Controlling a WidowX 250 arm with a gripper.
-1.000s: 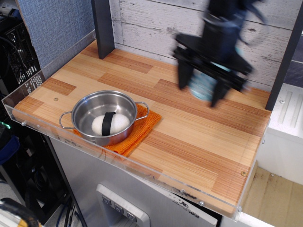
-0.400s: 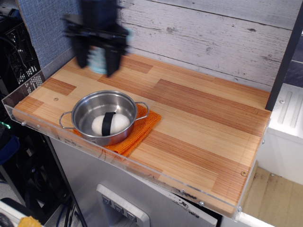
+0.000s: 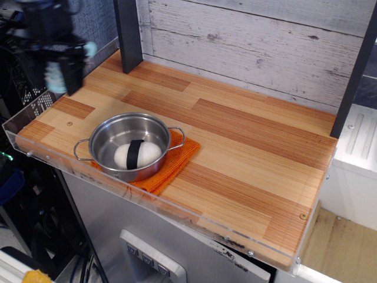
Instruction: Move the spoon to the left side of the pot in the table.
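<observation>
Hovers blurred at the upper left: the gripper (image 3: 52, 82), dark fingers pointing down, high above the far-left corner of the table (image 3: 247, 147); clenched, as far as the smear allows, on the spoon (image 3: 55, 78), a pale-blue patch showing between the fingers, with another pale-blue bit poking out at the right near the wrist; exact hold too blurred to read. Sits well clear of the wood below, roughly over the acrylic rail (image 3: 35, 106) at the left edge.

Further out, toward the front: the pot (image 3: 129, 146), upright on an orange cloth (image 3: 171, 168), holding a white rounded object with a black band (image 3: 136, 154); well apart from the gripper, to its right and nearer the camera. Bare planks between pot and left rail, a narrow strip only.

Judged as mid-carry, with lowering and release yet to come. Risks from here: coming down too far left and striking the rail, or dropping the spoon outside it onto the equipment beside the table; letting go from this height, so that a light plastic utensil bounces or skids away; drifting right on the descent and clipping the pot's near loop handle, dragging pot and cloth along.
</observation>
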